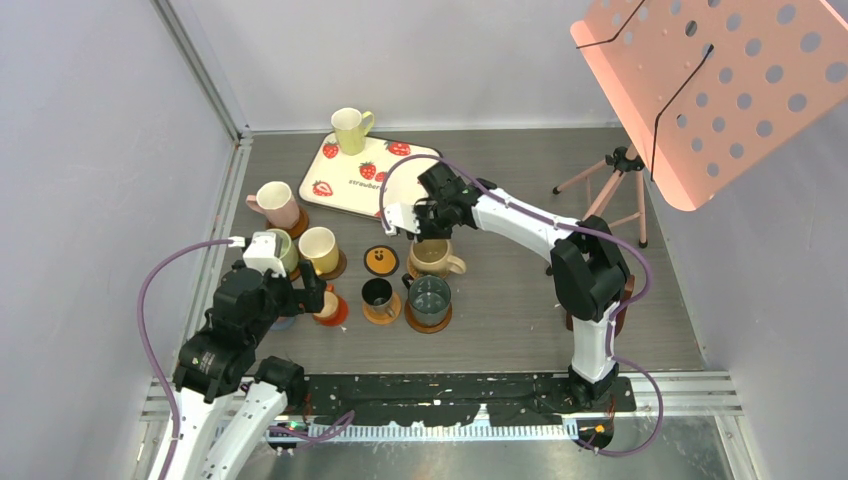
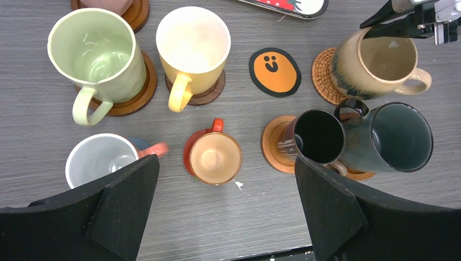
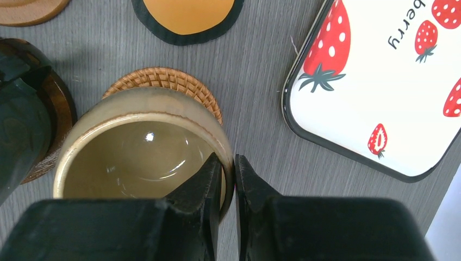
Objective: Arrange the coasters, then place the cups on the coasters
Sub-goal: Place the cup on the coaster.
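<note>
Grey wood-grain table (image 1: 520, 300) spans the frame. Right gripper (image 3: 227, 160) is nearly closed, pinching the rim of the tan cup (image 3: 136, 157). Cup sits on the wicker coaster (image 3: 163, 81), frame centre. Left gripper (image 2: 225, 163), lower left, is spread wide and holds nothing.

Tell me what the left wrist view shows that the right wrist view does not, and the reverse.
Only the left wrist view: the pale green mug, the yellow mug, the black mug and the open left gripper. Both wrist views: the right gripper shut on the rim of the tan mug, one finger inside, one outside. Both: that tan mug on the wicker coaster, and the black-edged orange coaster.
</note>
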Robot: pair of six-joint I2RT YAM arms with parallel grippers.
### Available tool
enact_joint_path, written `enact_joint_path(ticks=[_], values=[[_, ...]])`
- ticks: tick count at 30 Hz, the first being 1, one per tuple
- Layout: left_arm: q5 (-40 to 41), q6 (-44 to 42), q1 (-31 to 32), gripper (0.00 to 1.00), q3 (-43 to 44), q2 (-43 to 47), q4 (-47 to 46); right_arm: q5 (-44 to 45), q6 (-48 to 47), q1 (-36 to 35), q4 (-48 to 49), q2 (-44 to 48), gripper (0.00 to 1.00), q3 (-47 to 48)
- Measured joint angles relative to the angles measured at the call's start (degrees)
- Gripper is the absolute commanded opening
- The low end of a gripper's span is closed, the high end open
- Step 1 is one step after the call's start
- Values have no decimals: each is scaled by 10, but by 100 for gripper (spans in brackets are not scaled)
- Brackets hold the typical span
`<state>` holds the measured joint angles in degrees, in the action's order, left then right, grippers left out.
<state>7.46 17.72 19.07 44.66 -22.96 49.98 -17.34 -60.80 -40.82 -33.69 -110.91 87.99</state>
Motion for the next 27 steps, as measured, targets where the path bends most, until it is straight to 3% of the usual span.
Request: enact_joint_path(ticks=[12,27], values=[[0,0,0,99,0,1,0,16,-6,8,-14,0,6,7],[0,0,0,99,0,1,0,-28,-5,11,-59,0,6,73]])
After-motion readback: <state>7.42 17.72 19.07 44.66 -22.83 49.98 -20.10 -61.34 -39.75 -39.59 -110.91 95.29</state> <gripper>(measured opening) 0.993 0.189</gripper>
